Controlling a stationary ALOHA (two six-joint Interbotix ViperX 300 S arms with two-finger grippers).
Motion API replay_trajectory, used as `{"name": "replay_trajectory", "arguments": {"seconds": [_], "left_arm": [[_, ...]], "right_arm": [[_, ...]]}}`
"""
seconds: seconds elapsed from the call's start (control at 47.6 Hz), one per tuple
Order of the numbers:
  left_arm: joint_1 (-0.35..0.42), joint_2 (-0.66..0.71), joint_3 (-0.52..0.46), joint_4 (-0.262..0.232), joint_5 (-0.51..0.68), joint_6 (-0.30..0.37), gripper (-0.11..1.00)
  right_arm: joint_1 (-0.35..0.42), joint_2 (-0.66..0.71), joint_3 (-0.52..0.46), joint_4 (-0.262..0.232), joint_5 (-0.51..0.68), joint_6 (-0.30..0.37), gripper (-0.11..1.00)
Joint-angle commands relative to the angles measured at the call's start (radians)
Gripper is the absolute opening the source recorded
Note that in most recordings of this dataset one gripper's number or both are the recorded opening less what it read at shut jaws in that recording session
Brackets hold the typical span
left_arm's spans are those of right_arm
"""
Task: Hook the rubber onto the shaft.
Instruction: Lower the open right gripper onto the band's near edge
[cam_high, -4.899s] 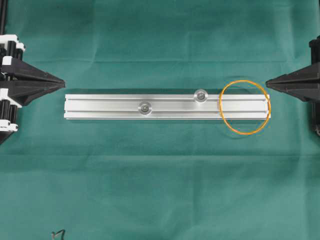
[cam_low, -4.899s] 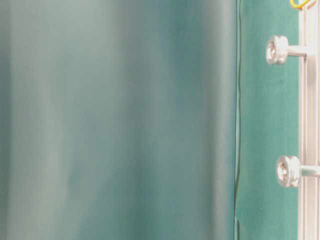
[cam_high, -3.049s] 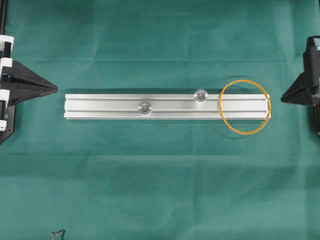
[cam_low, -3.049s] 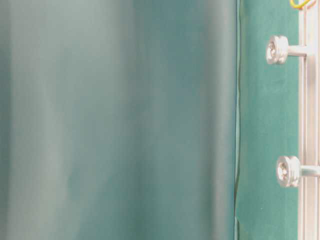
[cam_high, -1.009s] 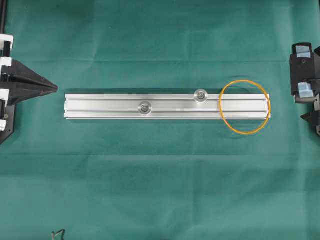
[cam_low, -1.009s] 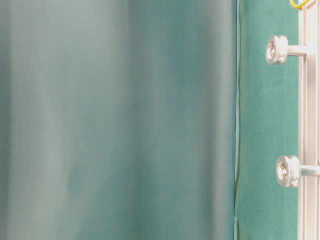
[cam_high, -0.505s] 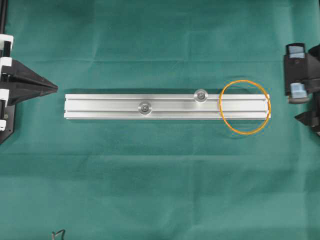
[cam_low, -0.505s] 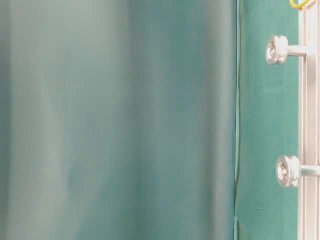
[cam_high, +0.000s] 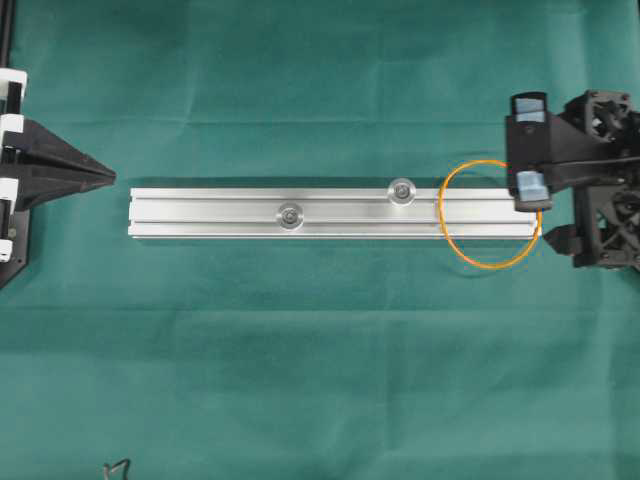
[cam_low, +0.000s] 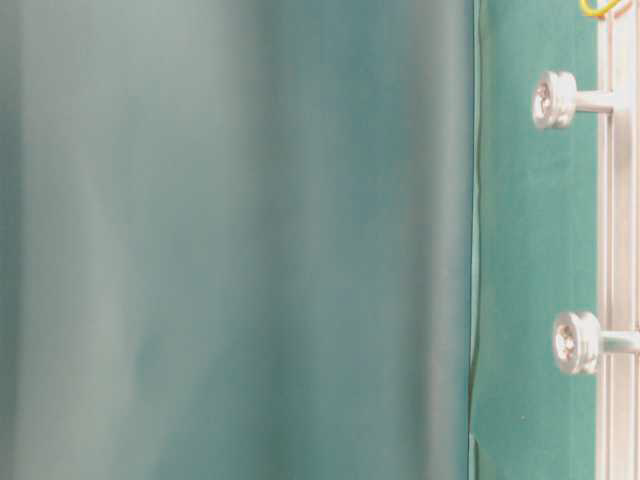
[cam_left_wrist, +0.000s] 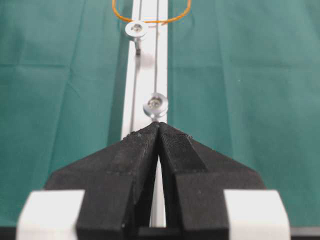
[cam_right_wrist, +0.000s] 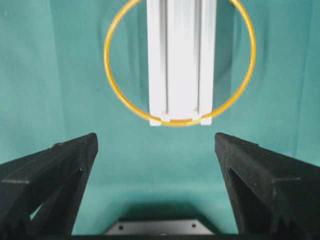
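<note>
**Right gripper over rail end, rubber not yet hooked**

Open room: green cloth (cam_high: 320, 380) bare on near and far sides of silver rail (cam_high: 200, 212); narrow gap betw. left gripper (cam_high: 105, 176) and rail's left end. Right end is crowded: right gripper (cam_right_wrist: 156, 145) sits above that end.

Rubber (cam_high: 470, 252), thin orange loop, lies flat across rail's right end, part on rail, part on cloth each side. It's apart from both shafts: right shaft (cam_high: 402, 190) just left of loop, left shaft (cam_high: 290, 214) near mid-rail.

Hidden/unclear: the arm covers the loop's far-right arc in overhead view. Table-level view mostly blurred green; only two shaft heads, a rail edge and a scrap of the loop show at its right.

Pose: right gripper's jaws spread wide, loop and rail end betw. them in wrist view, holding nothing. Left gripper's jaws pressed together, empty, pointing along rail.
</note>
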Motion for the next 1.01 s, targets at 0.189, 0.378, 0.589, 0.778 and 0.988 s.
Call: {"name": "replay_trajectory", "arguments": {"seconds": [0.189, 0.378, 0.589, 0.778, 0.988], "left_arm": [[0.003, 0.008, -0.032, 0.002, -0.006, -0.002, 0.00], [0.003, 0.006, -0.032, 0.002, -0.006, -0.003, 0.00], [0.002, 0.008, -0.034, 0.002, -0.006, -0.003, 0.00], [0.003, 0.008, -0.037, 0.002, -0.006, -0.003, 0.00], [0.002, 0.008, -0.038, 0.002, -0.006, -0.003, 0.00]], "right_arm": [[0.002, 0.064, -0.067, -0.003, -0.055, 0.002, 0.96], [0.002, 0.078, -0.075, -0.002, -0.055, 0.000, 0.96], [0.002, 0.077, -0.075, -0.002, -0.051, 0.002, 0.96], [0.003, 0.077, -0.075, 0.002, -0.052, 0.002, 0.96], [0.002, 0.080, -0.067, 0.008, -0.063, 0.002, 0.96]]}}
